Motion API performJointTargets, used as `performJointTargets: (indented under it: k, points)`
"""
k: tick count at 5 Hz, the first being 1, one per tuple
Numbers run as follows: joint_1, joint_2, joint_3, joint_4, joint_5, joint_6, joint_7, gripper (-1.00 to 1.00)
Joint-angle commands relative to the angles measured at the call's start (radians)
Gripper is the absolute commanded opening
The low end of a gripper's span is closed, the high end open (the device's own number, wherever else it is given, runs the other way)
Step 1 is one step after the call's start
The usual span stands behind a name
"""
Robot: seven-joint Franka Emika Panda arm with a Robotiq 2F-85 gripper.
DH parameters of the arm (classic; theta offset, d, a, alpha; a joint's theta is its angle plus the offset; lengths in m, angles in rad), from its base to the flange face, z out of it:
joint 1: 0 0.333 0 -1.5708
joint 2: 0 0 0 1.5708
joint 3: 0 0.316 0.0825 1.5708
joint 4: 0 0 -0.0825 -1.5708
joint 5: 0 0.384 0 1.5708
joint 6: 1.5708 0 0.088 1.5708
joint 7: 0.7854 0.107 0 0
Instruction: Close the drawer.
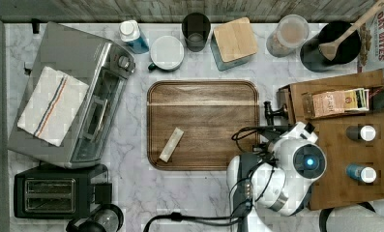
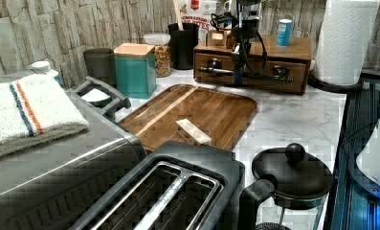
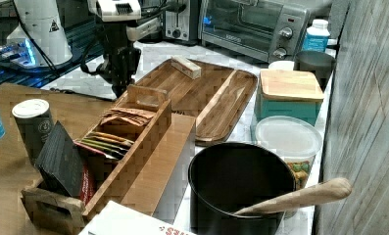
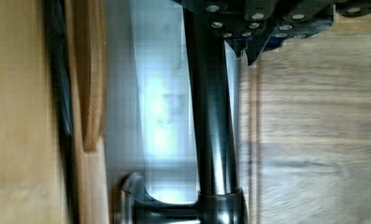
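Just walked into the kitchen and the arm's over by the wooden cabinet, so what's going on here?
The robot arm's gripper is down at the front of the wooden cabinet, right at the drawer and its black bar handle. In the left view the drawer front looks about flush with the cabinet, so it seems closed or nearly so. The serving tray with a small wooden block lies untouched on the marble counter.

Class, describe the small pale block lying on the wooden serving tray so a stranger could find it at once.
Start at the wooden serving tray in the middle of the marble counter. Near the tray's lower left corner in the top view lies a pale block, set diagonally. It is the tray's sole item, far lighter than the wood.
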Motion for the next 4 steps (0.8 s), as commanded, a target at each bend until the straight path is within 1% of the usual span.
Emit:
performJointTargets:
  k: [1,4]
  points:
    - [-0.055,0.075,-0.096,0.295,-0.135,-0.008,0.07,-1.0]
    - [-0.048,0.076,-0.103,0.295,-0.132,-0.007,0.068,-1.0]
